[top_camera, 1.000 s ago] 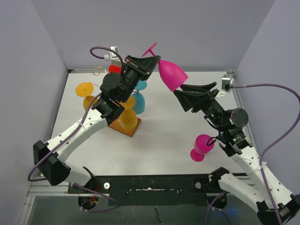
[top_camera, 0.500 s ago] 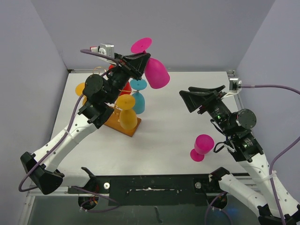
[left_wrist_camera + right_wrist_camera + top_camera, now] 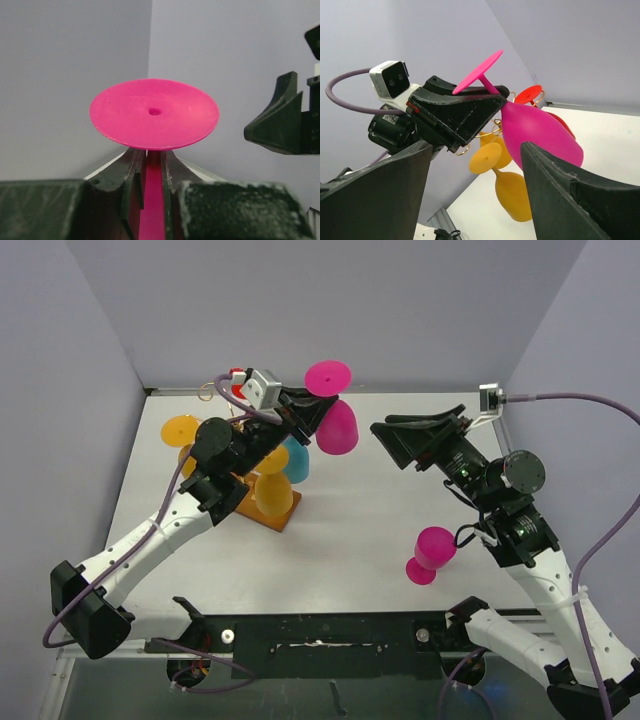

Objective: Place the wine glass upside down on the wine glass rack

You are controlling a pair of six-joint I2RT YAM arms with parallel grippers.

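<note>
A magenta wine glass (image 3: 338, 428) hangs foot up and bowl down, tilted, with my left gripper (image 3: 312, 410) shut on its stem. In the left wrist view the round foot (image 3: 154, 114) sits just above the fingers (image 3: 125, 170), which pinch the stem. The wine glass rack (image 3: 281, 519), gold wire on a wooden base, stands just left of and below the held glass. It carries yellow, blue and red glasses upside down. My right gripper (image 3: 392, 445) is open and empty, a short way right of the bowl (image 3: 540, 132).
A second magenta glass (image 3: 430, 552) stands on the table near the right arm. Yellow glasses (image 3: 272, 492) hang at the rack's near side and a blue one (image 3: 297, 460) sits close under the held bowl. Walls close the table at the back and on both sides.
The right gripper opened wider and stayed about where it was. The left arm turned the glass, tipping its foot further up.
</note>
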